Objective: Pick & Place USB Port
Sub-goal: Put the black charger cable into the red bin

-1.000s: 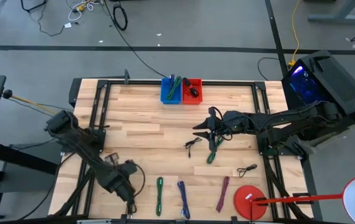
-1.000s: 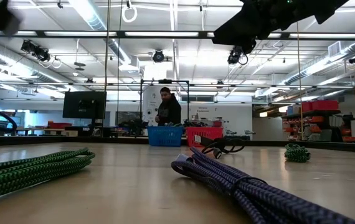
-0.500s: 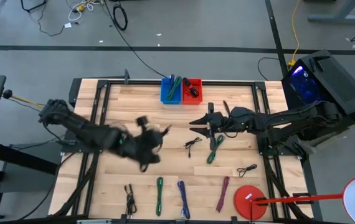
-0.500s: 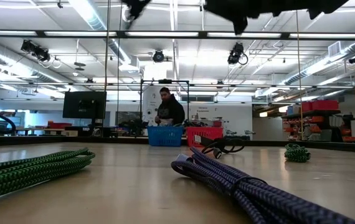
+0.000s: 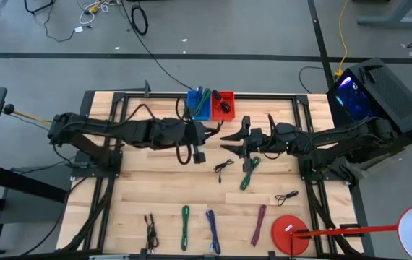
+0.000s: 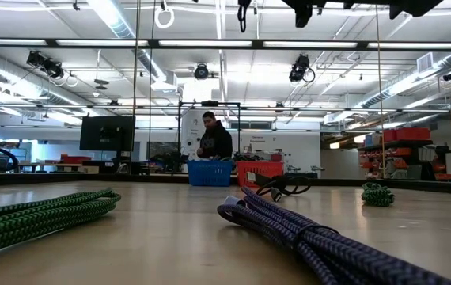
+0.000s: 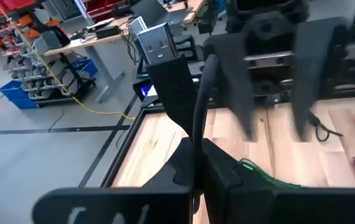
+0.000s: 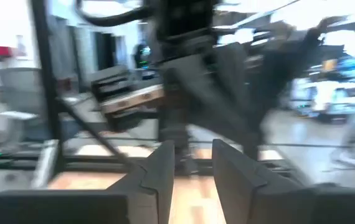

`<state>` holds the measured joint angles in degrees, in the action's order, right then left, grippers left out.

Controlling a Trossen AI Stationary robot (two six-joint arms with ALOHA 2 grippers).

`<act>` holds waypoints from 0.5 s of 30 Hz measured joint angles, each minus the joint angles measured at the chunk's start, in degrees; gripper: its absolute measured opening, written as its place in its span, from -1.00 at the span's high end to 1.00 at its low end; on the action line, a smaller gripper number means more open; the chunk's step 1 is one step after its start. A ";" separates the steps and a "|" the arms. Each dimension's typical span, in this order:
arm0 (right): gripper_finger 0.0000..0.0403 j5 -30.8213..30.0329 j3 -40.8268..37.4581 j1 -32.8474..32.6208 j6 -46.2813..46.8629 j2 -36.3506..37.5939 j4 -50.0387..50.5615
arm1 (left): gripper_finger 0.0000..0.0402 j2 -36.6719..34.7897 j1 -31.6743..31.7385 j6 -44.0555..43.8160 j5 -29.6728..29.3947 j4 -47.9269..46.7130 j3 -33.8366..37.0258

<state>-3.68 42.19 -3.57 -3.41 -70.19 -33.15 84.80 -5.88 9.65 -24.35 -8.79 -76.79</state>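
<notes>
— Where is the left gripper (image 5: 204, 134) seen right now?

— It is stretched out over the middle of the table (image 5: 155, 184), just in front of the blue bin (image 5: 198, 105). A black USB cable (image 7: 176, 93) is clamped between its fingers, silver plug pointing up in the left wrist view, a short piece sticking out at the fingertips in the high view.

— And the right gripper (image 5: 236, 141)?

— Held facing the left one, the two tips close together but not touching. Its fingers (image 8: 165, 171) are spread apart, with nothing held between them.

— What is laid out on the wood?

— A small black cable (image 5: 223, 169) and a green one (image 5: 247, 174) are found under the right gripper. Along the near edge a black bundle (image 5: 150, 231), a green cable (image 5: 185, 224), a blue one (image 5: 212, 230) and a purple one (image 5: 259, 224) are lined up, with a red disc (image 5: 287, 232) at the corner.

— Anything else?

— A red bin (image 5: 223, 105) is set touching the blue one. A person (image 6: 214, 139) is seen behind them in the low view.
</notes>
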 joint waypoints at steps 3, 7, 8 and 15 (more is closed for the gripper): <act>0.46 -4.97 0.00 0.09 -2.41 0.00 -0.82 | 0.95 0.71 -0.14 0.02 0.15 -0.10 0.06; 0.46 -5.65 0.00 0.81 -3.53 0.00 -2.42 | 0.95 1.23 -0.12 0.02 0.26 0.64 -0.02; 0.46 -5.06 0.00 1.03 -3.40 0.00 -2.81 | 0.95 1.39 -0.12 0.02 0.28 0.29 0.01; 0.46 -2.68 0.00 1.51 -3.12 0.00 -3.95 | 0.95 2.62 -0.03 0.40 0.24 1.64 0.09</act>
<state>-6.36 42.19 -2.07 -6.52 -70.19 -37.10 87.42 -5.91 10.05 -24.12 -7.15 -76.71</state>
